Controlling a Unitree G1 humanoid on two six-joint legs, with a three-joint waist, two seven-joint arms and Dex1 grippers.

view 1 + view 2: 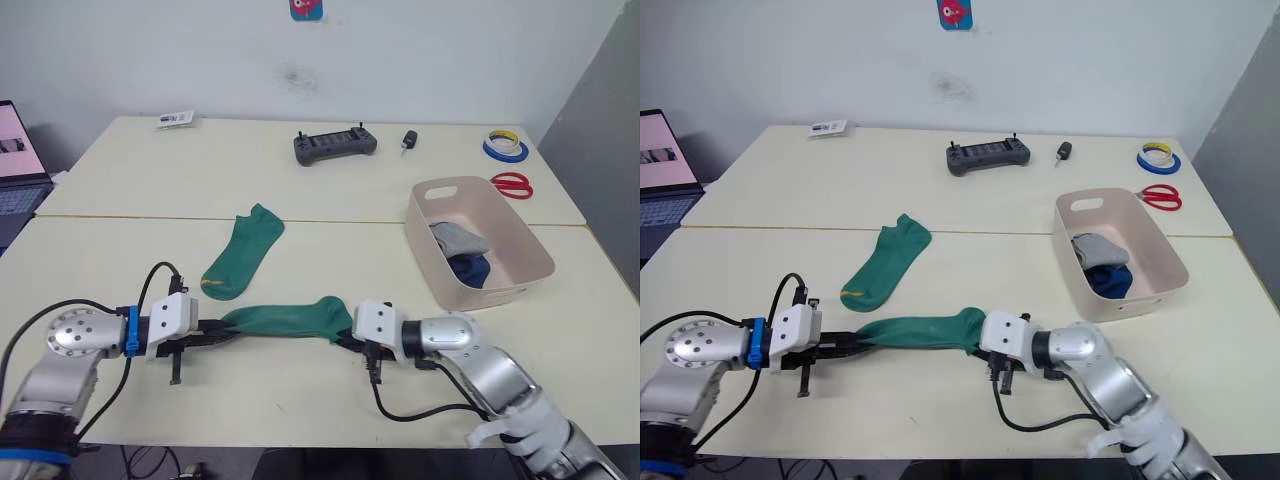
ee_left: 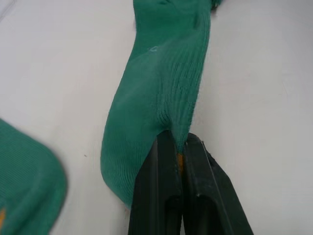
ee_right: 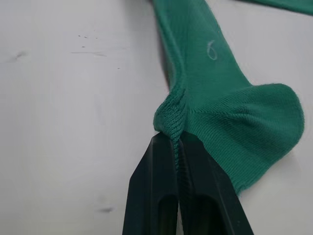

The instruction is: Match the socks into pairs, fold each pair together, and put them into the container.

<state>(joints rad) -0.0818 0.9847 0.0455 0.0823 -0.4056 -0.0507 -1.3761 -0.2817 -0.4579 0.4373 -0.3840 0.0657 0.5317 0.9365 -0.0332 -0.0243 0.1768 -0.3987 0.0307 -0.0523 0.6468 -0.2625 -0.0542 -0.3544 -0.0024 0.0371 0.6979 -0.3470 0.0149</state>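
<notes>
Stretching one green sock (image 1: 285, 320) between both ends, left claw (image 1: 213, 331) and right claw (image 1: 347, 338) each pinched closed on it, probably to lay it on its mate (image 1: 243, 252) beyond the left claw.

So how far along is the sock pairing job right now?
Done: grey and dark blue socks already lie in the container. In hand: the left gripper and right gripper each pinch one end of a green sock. Left: its mate lies flat on the table; pair, fold, bin them.

A lab: remote controller (image 1: 335, 145), laptop (image 1: 20, 160), tape rolls (image 1: 505, 147).
</notes>
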